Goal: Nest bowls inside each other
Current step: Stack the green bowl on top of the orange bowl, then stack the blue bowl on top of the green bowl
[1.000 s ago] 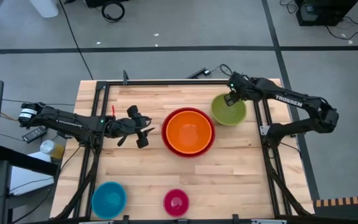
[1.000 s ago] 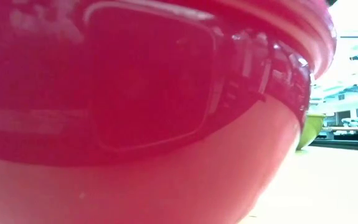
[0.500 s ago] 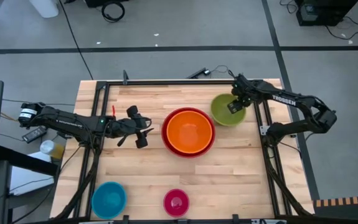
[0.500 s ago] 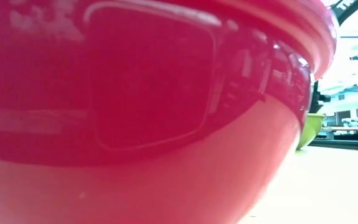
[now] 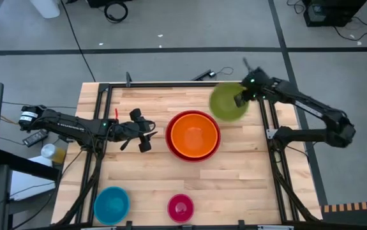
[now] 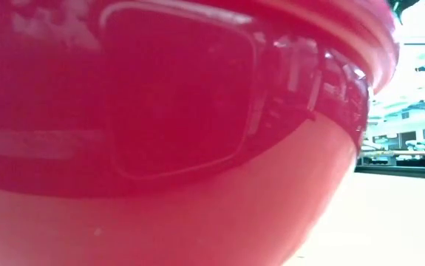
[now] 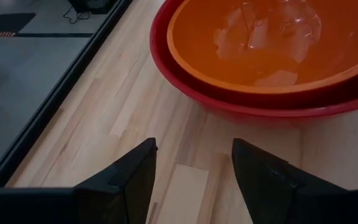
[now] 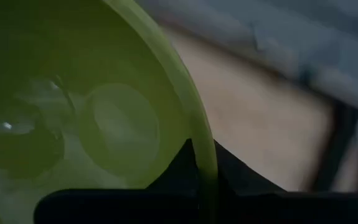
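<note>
The orange bowl [image 5: 193, 133] sits nested in the red bowl [image 5: 171, 145] at the table's middle; the red bowl's wall [image 6: 160, 148] fills the low view. The olive green bowl [image 5: 224, 103] is up off the table at the far right, with my right gripper [image 5: 240, 99] shut on it. The blue bowl [image 5: 112, 204] and the magenta-pink bowl [image 5: 180, 207] stand at the near edge. My left gripper [image 5: 146, 133] stands open left of the red bowl, its fingers [image 7: 135, 171] above bare wood. My right gripper holds the green bowl by its rim [image 8: 194, 127] on the bowl's right side. One finger [image 8: 175, 168] is inside the bowl and one [image 8: 235, 171] is outside. The fingers slant down from the table's right. The bowl is lifted clear of the table.
A black frame [image 5: 170, 85] runs along the table's far edge and down both sides. Bare wood lies between the red bowl and the two small bowls at the near edge. Bare wood lies under my left gripper.
My right gripper has come down over the green bowl's right rim, shut on it and risen. The bowl has lifted clear of the table, has shifted a little toward the left and no longer shows in the low view.
</note>
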You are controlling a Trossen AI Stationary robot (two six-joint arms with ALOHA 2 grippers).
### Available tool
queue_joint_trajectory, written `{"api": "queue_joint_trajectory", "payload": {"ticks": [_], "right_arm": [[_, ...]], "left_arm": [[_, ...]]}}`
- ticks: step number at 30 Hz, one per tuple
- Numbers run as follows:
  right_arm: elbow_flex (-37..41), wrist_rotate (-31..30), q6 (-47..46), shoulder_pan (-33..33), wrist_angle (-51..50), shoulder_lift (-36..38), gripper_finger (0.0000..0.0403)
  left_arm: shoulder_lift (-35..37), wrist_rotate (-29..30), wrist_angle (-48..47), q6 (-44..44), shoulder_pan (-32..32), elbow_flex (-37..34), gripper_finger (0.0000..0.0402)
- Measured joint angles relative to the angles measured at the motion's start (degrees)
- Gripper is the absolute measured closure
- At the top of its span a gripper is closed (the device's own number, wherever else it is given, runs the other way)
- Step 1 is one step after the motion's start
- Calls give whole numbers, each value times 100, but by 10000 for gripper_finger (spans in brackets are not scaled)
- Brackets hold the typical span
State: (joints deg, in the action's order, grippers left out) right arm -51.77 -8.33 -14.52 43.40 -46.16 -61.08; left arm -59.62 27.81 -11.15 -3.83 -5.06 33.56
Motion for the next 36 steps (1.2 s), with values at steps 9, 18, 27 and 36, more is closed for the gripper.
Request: {"api": "queue_joint_trajectory", "payload": {"ticks": [9, 18, 27, 36], "right_arm": [[-276, 891, -401, -1426, 1303, 398, 386], [311, 583, -1082, -3312, 2553, -1123, 377], [301, 364, -869, -3447, 3261, -2041, 298], [291, -886, -601, -3613, 3479, -1277, 227]], "left_arm": [[0, 0, -3, -104, 0, 0, 189], [1, -49, -386, -513, -7, 0, 189], [1, -663, -1602, -600, -91, 672, 189], [9, -2211, -3919, -1120, -632, 1928, 189]]}}
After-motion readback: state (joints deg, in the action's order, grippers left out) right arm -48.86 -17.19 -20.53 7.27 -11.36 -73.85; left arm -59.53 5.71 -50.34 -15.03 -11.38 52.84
